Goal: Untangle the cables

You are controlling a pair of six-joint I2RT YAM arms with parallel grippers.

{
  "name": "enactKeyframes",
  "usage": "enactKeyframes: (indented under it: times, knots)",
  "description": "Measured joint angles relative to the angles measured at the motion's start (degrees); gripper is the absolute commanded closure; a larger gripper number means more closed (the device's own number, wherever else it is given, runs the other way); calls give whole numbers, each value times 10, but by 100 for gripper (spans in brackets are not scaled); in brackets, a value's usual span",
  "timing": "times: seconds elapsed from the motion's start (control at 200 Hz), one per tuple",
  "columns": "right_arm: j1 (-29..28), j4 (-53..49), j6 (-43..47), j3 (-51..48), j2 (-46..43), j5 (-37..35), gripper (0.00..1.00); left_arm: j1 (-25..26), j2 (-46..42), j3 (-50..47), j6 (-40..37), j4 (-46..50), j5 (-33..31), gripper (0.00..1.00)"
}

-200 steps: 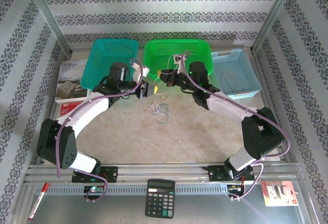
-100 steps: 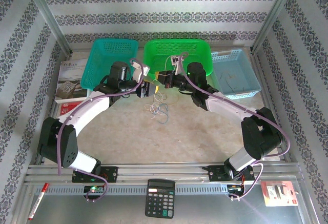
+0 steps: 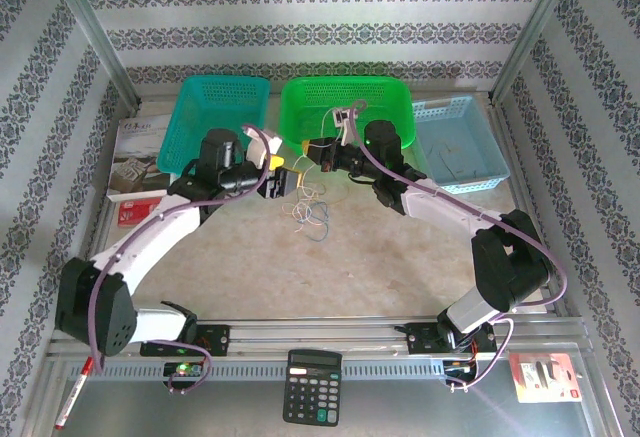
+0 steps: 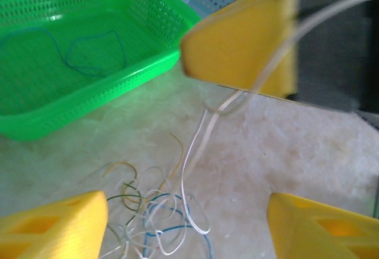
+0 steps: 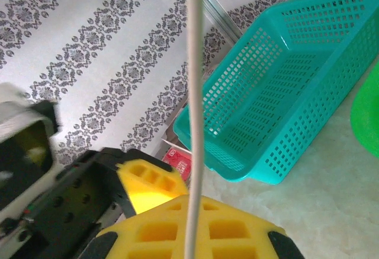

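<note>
Since half a second ago my left arm has swung its elbow out toward 8 o'clock and drawn its wrist back a little toward 9 o'clock; the right arm has hardly shifted.

The cables [image 3: 308, 212] lie in a small loose tangle of bluish, yellow and whitish loops on the surface [image 3: 330, 267], at 6 o'clock from the green basket [image 3: 345, 82]. One white cable [image 4: 195, 146] rises out of the tangle to the right end effector [image 3: 308, 160], which hangs at 12 o'clock from it. In the right wrist view that end effector's yellow pads are pressed together with the strand running straight up from between them.

The left end effector [image 3: 280, 174] hangs at 10 o'clock from the tangle. Its fingers [image 4: 53, 226] are spread wide and nothing is between them.

A blue cable [image 4: 89, 51] lies inside the green basket. The teal basket [image 3: 225, 82] stands at that basket's 9 o'clock.
</note>
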State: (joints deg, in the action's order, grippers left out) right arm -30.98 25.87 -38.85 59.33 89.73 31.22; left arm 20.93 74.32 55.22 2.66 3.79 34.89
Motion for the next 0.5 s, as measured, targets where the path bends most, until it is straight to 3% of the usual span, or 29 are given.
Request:
enactKeyframes:
  times: [0.5]
  knots:
    - [-4, -10, 1, 17, 0, 19, 100, 0, 45, 12, -36, -23, 27, 20]
